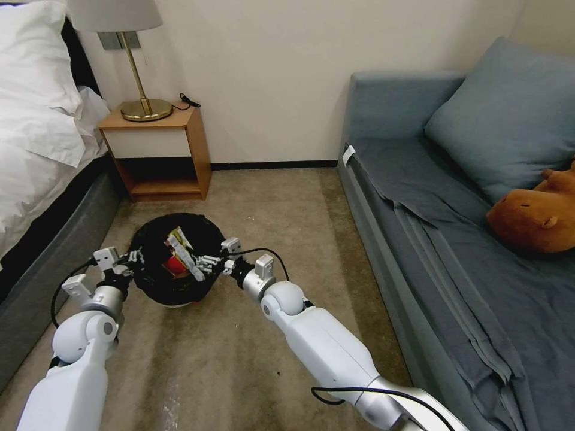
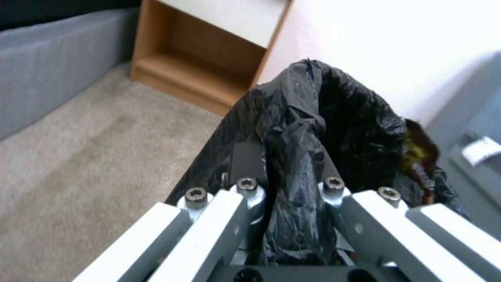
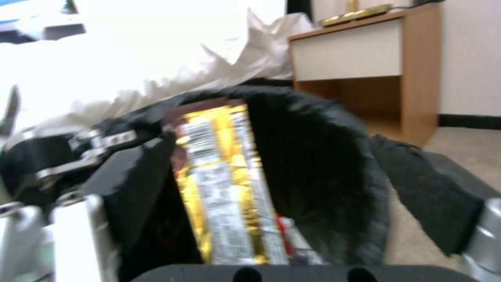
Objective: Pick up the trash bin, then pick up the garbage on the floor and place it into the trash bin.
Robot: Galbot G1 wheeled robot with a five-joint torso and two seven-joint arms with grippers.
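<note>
Right wrist view: open right pincer (image 3: 292, 235) straddles gold wrapper (image 3: 224, 184) inside trash bin (image 3: 323, 156).

Even, soft room light, no hard shadows. Head view sharp, edges bowed. Right wrist view blurred; bedding (image 3: 130, 58) overexposed, wall (image 2: 397, 43) washed out.

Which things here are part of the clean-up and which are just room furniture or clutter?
Job: trash bin, gripped by the left gripper; gold snack wrapper over the bin at the right gripper.
Not job: nightstand, lamp, bed, sofa, plush animal.
</note>
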